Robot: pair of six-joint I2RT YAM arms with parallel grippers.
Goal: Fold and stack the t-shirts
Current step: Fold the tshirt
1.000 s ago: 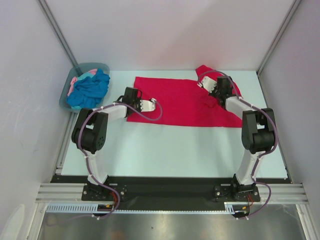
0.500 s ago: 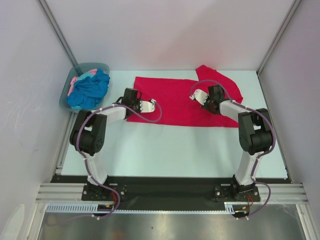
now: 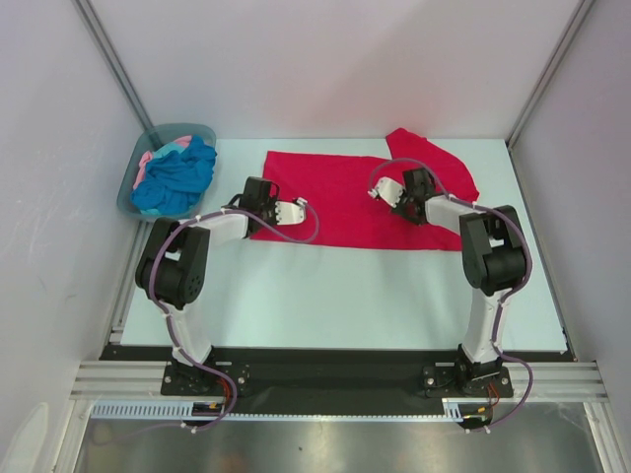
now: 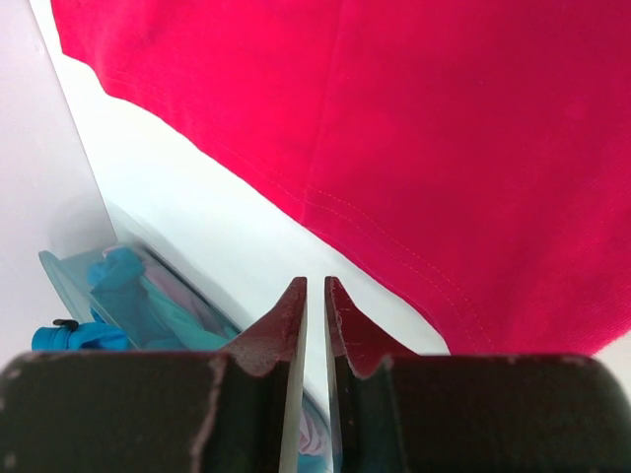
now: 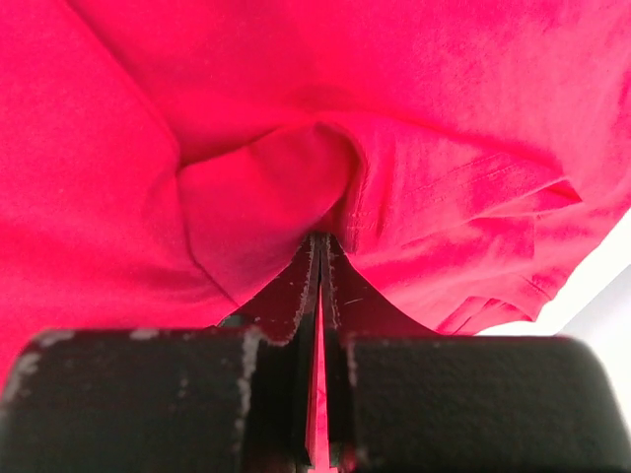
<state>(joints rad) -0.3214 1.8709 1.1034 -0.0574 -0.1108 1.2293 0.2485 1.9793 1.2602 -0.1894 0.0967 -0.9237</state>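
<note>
A large crimson-red t-shirt (image 3: 335, 197) lies spread across the middle of the table. My right gripper (image 3: 383, 192) is over its right half and is shut on a pinched fold of the red cloth (image 5: 197, 99), which bunches at the tips (image 5: 320, 239). My left gripper (image 3: 299, 204) rests at the shirt's lower left corner. Its jaws (image 4: 315, 286) stand a narrow slit apart with nothing between them, and the red hem (image 4: 444, 148) lies just beside them. A turquoise-blue t-shirt (image 3: 177, 177) and a pale pink one (image 3: 148, 160) lie crumpled in the tub.
The grey-teal plastic tub (image 3: 187, 129) stands at the table's back left corner, also in the left wrist view (image 4: 59, 271). White enclosure walls close in the back and both sides. Bare table lies between the red shirt and the arm bases.
My right gripper came down onto the red cloth and closed on it. The left gripper stayed put.
</note>
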